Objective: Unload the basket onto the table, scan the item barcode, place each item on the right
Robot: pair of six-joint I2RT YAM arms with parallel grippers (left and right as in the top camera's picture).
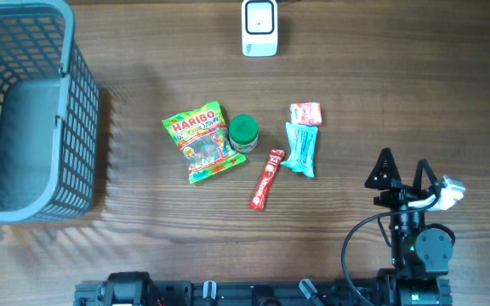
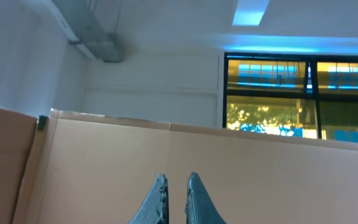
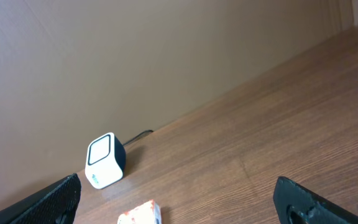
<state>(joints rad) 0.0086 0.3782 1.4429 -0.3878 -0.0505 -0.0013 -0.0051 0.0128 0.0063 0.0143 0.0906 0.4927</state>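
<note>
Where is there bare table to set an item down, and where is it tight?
Bare wood lies between the basket and the Haribo bag, between the scanner and the green jar, and from the teal packet across to the open right gripper. Crowded mid-table: bag, jar, red stick, teal packet and red-white packet sit close together.

White barcode scanner (image 1: 259, 27) upright at far edge of surface (image 1: 143, 255), cable behind. Items lie clustered mid-surface: Haribo bag (image 1: 202, 141) flat, tilted, leftmost; green-lidded jar (image 1: 243, 132) just beside it; red stick packet (image 1: 267, 178) diagonal; teal wrapper (image 1: 301, 148) beside it; small red-white packet (image 1: 305, 113) at the wrapper's far end.
</note>
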